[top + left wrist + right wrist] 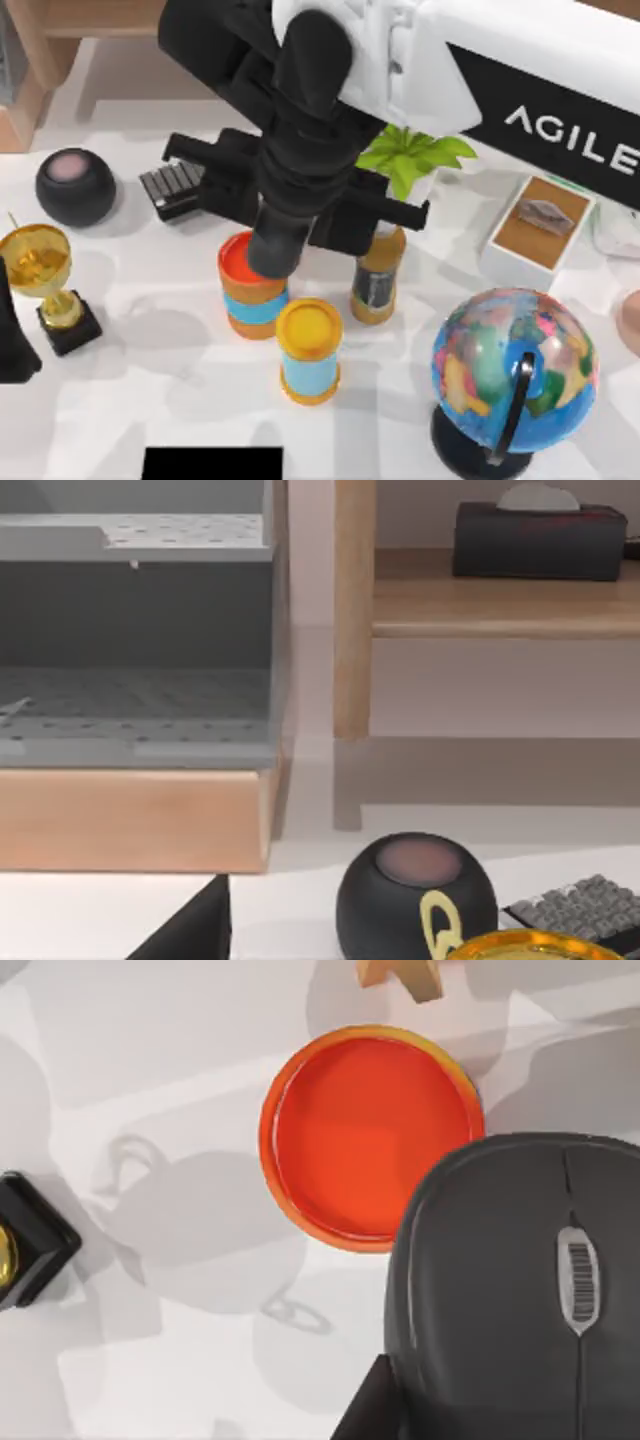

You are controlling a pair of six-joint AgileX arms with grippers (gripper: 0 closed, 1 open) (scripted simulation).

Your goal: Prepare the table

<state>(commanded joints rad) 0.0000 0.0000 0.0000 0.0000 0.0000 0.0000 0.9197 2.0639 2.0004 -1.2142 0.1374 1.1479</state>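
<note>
Right tool (520, 1290) is carrying a dark grey computer mouse, clamped, hovering directly over the orange-lidded canister (250, 285) mid-counter (150, 400).

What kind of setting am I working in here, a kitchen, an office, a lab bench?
Most likely a rendered test tabletop, not a real room: a plain white table crowded with unrelated props such as a globe, a gold trophy and a potted plant, with a light wooden shelf unit behind.

The right arm (300, 130) hides the orange-lidded can's (240, 275) far rim; perhaps more.
</note>
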